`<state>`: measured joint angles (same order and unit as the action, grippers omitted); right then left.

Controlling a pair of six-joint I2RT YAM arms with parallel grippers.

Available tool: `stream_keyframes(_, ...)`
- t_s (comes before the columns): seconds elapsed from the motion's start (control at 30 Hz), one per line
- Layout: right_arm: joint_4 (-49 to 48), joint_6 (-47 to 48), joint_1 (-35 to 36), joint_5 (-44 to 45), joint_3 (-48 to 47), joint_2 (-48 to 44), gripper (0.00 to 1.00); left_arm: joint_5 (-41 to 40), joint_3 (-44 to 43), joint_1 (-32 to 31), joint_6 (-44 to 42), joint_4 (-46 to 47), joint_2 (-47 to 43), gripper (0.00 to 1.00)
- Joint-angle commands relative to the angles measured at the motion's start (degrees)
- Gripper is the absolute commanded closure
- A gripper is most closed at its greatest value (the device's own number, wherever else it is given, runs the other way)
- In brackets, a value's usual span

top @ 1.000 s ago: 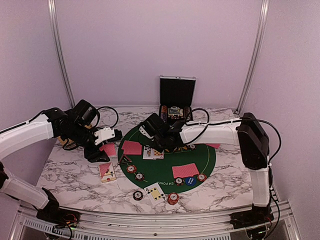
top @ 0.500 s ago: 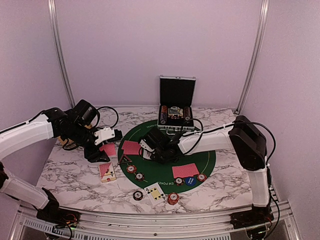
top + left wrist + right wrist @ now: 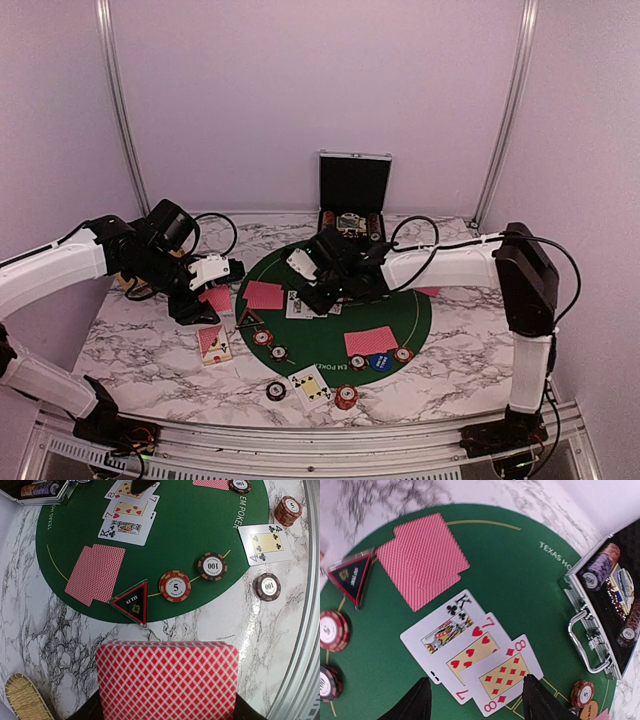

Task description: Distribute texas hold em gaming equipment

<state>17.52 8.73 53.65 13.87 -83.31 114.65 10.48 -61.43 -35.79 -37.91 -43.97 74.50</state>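
Note:
My left gripper (image 3: pixel 167 709) is shut on a red-backed deck of playing cards (image 3: pixel 167 672), held above the marble left of the green mat (image 3: pixel 420 315). My right gripper (image 3: pixel 477 692) hovers open just over three face-up cards (image 3: pixel 470 650) on the mat: king of clubs, seven of hearts, eight of diamonds. Nothing sits between its fingers (image 3: pixel 417 704). Two red-backed cards (image 3: pixel 422 560) lie beside a dark triangular token (image 3: pixel 351 575). Poker chips (image 3: pixel 175 586) mark the mat's rim, and a four of clubs (image 3: pixel 265 542) lies on the marble.
An open aluminium chip case (image 3: pixel 353 200) stands at the back of the mat. A straw basket (image 3: pixel 22 697) sits at the left under my left arm. More red-backed cards (image 3: pixel 371 342), a blue disc (image 3: pixel 380 362) and a chip stack (image 3: pixel 346 397) lie near the front.
My right gripper dipped to the face-up row, opened from shut and rose back a little. The left arm and its deck have not moved.

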Motion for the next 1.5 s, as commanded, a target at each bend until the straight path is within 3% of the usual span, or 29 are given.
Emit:
stream_keyframes(0.0,-2.48,-11.49,-4.96,-12.10,-0.08,-6.40,0.38,0.88,0.21,0.28,0.01,-0.07,-1.81,1.00)
stream_keyframes(0.23,-1.92,-25.04,-6.80,-25.34,-2.12,-6.45,0.24,0.57,-0.31,0.28,0.05,0.02,-1.63,1.00)
stream_keyframes(0.3,-1.10,-27.02,-6.82,-27.22,-2.86,-6.17,0.05,0.75,-0.19,0.28,0.11,-0.01,-1.68,1.00)
stream_keyframes(0.33,-1.49,-28.85,-7.04,-28.09,-2.61,-6.61,0.02,0.81,-0.18,0.28,0.23,-0.01,-1.72,1.00)
stream_keyframes(0.43,-9.49,-38.92,-9.97,-29.75,2.71,-10.43,0.01,0.81,0.14,0.28,0.40,0.04,-1.77,1.00)
stream_keyframes(0.57,-25.19,-48.65,-14.49,-41.75,11.88,-12.87,0.01,0.60,0.51,0.28,0.21,0.07,-2.06,1.00)
stream_keyframes(0.7,-12.19,-41.46,-10.76,-35.91,4.28,-10.35,0.01,1.00,0.52,0.28,0.06,0.03,-1.89,1.00)
stream_keyframes(0.8,-16.02,-45.19,-10.62,-35.24,6.61,-11.43,0.01,1.35,0.52,0.28,0.12,0.04,-1.77,1.00)
stream_keyframes(0.9,-27.35,-51.18,-12.36,-40.41,11.36,-11.90,0.01,1.43,0.61,0.28,0.11,0.04,-1.93,1.00)
stream_keyframes(1.07,-15.72,-46.46,-9.80,-43.53,1.54,-6.55,0.01,1.45,0.48,0.28,0.28,0.26,-1.93,1.00)
stream_keyframes(1.47,-24.69,-58.09,-6.44,-48.94,2.90,-2.35,0.02,1.56,-0.52,0.37,0.52,0.20,-1.53,1.00)
